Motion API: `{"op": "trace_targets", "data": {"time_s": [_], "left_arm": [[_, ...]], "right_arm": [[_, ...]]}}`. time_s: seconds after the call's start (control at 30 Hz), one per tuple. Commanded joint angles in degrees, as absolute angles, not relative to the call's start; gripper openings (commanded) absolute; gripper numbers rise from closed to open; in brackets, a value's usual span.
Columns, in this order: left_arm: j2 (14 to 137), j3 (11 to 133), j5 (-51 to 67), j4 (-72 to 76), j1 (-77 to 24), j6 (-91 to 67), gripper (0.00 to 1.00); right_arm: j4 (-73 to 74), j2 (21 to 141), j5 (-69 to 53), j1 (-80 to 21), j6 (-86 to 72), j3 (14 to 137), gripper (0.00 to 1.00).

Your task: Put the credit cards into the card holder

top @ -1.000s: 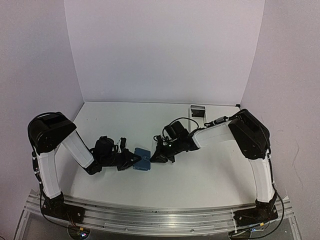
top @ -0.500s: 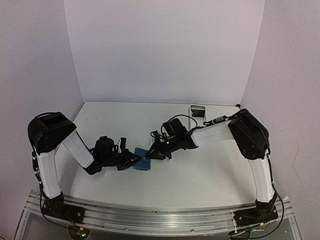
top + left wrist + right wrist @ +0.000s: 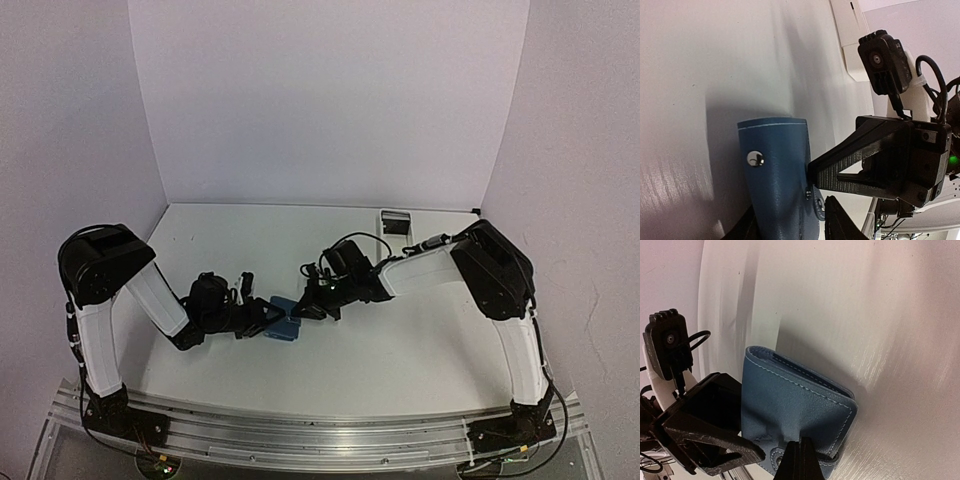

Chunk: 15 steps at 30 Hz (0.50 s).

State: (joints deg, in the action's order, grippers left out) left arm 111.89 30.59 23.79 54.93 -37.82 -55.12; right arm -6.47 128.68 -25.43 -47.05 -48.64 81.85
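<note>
white table [image 3: 420,350]: the dark-blue card holder [image 3: 790,400] lies just left of its middle, the left gripper [image 3: 268,318] parted astride it, likely to steady it, while the right gripper [image 3: 800,450], clenched on its snap tab [image 3: 776,456], apparently works the flap open.

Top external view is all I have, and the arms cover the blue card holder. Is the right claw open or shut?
Observer: Shut. In the right wrist view the right claw has its fingers pressed together, with the tips at the snap tab of the card holder.
Operator: Is the holder folded open?
Observer: No, it is folded closed. The left wrist view shows a metal snap stud on its outer face.
Operator: And the other arm?
Observer: The left claw has one finger on either side of the holder. I cannot tell whether they press on it.
</note>
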Motion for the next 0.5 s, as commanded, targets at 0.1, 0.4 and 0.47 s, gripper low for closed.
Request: {"op": "trace_targets", "data": {"time_s": [0.1, 0.4, 0.47], "left_arm": [[114.1, 27.4, 25.7, 50.0, -37.2, -55.9, 0.45], [114.1, 28.9, 22.5, 47.6, -36.9, -56.8, 0.3], [114.2, 29.3, 21.6, 45.6, -36.9, -56.3, 0.18]], "right_arm": [[-7.1, 128.9, -21.3, -48.3, -49.8, 80.1, 0.0], [-8.7, 127.2, -19.3, -48.3, -47.7, 81.4, 0.01], [-8.5, 126.1, -19.7, -48.3, -45.5, 82.8, 0.05]]}}
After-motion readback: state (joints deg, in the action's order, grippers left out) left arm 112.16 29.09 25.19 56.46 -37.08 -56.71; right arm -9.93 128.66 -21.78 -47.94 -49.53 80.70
